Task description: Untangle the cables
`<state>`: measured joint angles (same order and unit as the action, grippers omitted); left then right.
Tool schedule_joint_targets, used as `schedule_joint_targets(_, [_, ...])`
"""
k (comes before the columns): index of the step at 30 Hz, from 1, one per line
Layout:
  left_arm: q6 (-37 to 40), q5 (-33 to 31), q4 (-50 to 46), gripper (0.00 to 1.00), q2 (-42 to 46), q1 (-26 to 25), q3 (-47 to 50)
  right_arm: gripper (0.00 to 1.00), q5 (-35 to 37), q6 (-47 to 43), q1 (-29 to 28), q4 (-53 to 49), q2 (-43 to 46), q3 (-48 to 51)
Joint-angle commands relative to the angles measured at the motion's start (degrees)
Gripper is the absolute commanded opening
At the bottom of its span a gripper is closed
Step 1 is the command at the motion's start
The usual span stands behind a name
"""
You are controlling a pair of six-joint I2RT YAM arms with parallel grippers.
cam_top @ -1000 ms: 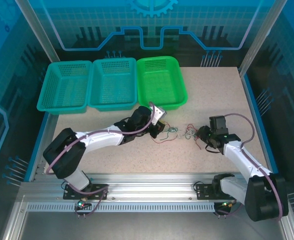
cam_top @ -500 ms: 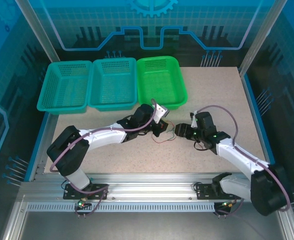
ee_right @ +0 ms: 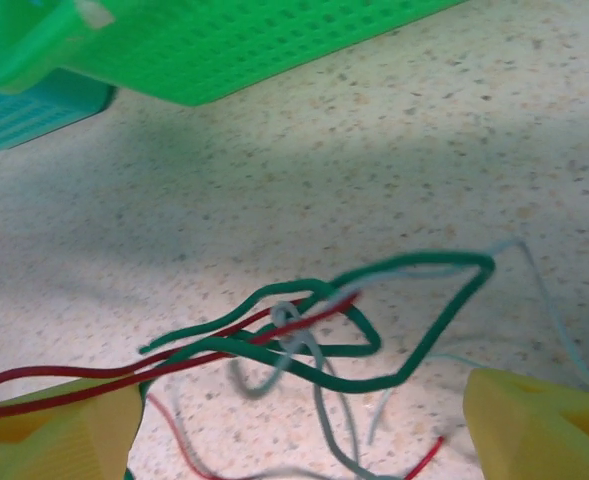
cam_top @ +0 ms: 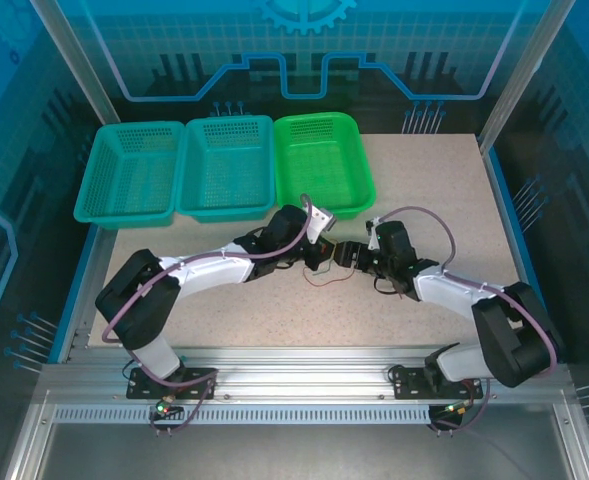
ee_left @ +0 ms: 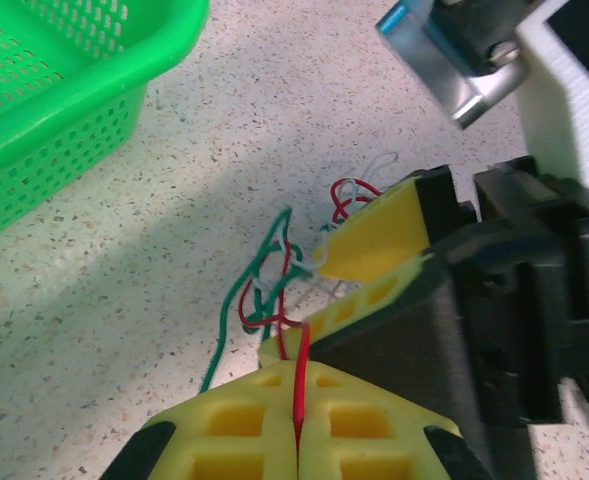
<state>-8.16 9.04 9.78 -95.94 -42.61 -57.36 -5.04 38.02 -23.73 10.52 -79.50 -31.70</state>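
the cables [ee_right: 292,335], a small knot of red, green and pale strands, lie on the desk [cam_top: 424,190] just in front of the green basket [cam_top: 319,165]. the left end effector [ee_left: 296,400] is clamped on one red strand, seemingly to anchor it. the right end effector [ee_right: 299,425] gapes wide around the knot, likely to take another strand.

Teal baskets [cam_top: 129,172], green basket [cam_top: 324,160] abreast, speckled table [cam_top: 434,200].

From above, the light is bright and even, tinted blue by the enclosure walls. The bench [cam_top: 444,200] looks sharp, with only faint soft shadows beneath the arms. Both wrist views show a broad soft shadow band across the speckled surface, and the right wrist view is blurred, with the green basket [ee_right: 274,50] and cables [ee_right: 294,330] out of focus.
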Motion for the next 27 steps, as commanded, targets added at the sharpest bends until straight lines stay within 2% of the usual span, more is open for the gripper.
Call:
schedule_joint_targets(1, [-1.72,4.57,2.15,0.0,2.65,-0.82,-0.87,0.86,3.96,-1.36,-0.62,1.71,-3.14,-0.37])
schedule_joint_targets(3, [-2.26,6.09,2.62,0.0,3.7,-0.89,-0.19,0.82,3.39,-1.25,-0.53,3.61,-4.6,-0.42])
schedule_joint_targets(5, [-2.87,7.46,2.56,0.0,5.01,-0.87,0.34,0.68,2.79,-0.8,-0.28,4.57,-5.93,-0.64])
schedule_joint_targets(8, [-3.35,6.45,1.16,0.0,7.38,-0.88,1.32,0.38,2.7,0.17,0.33,4.51,-6.73,-0.86])
schedule_joint_targets(9, [-3.44,5.23,0.25,0.0,8.19,-0.85,1.55,0.22,3.63,0.78,0.64,3.36,-6.57,-1.07])
schedule_joint_targets(10, [-3.53,3.92,-1.17,0.0,8.59,-0.81,1.43,0.1,4.88,1.48,0.98,1.73,-6.26,-1.17])
schedule_joint_targets(11, [-3.53,1.99,-3.59,0.0,9.04,-0.82,0.85,0.03,5.74,2.29,1.65,0.29,-5.63,-0.87])
schedule_joint_targets(12, [-3.44,0.21,-6.08,0.04,9.12,-0.79,0.05,0.0,6.1,3.02,2.39,-0.3,-4.91,-0.34])
schedule_joint_targets(14, [-2.46,-2.29,-10.17,0.1,9.57,-0.76,-0.87,0.0,6.93,4.93,4.36,-0.98,-2.71,1.67])
schedule_joint_targets(16, [-2.21,-3.75,-10.66,0.18,10.37,-0.67,0.1,0.0,6.81,6.34,6.43,-1.98,-0.06,3.39])
schedule_joint_targets(18, [-2.76,-5.0,-10.46,0.21,11.01,-0.5,1.14,0.0,6.54,6.89,8.11,-3.9,3.47,4.55])
schedule_joint_targets(19, [-3.04,-5.21,-10.32,0.2,11.2,-0.19,1.63,0.0,6.73,6.82,8.55,-5.14,5.47,5.0])
schedule_joint_targets(22, [-3.89,-5.41,-10.54,0.01,10.88,0.55,2.22,0.0,7.34,5.79,9.11,-9.25,11.1,5.18])
schedule_joint_targets(27, [-4.33,-5.41,-11.43,0.0,12.01,1.31,3.32,0.0,12.41,5.12,10.34,-16.19,19.1,4.9])
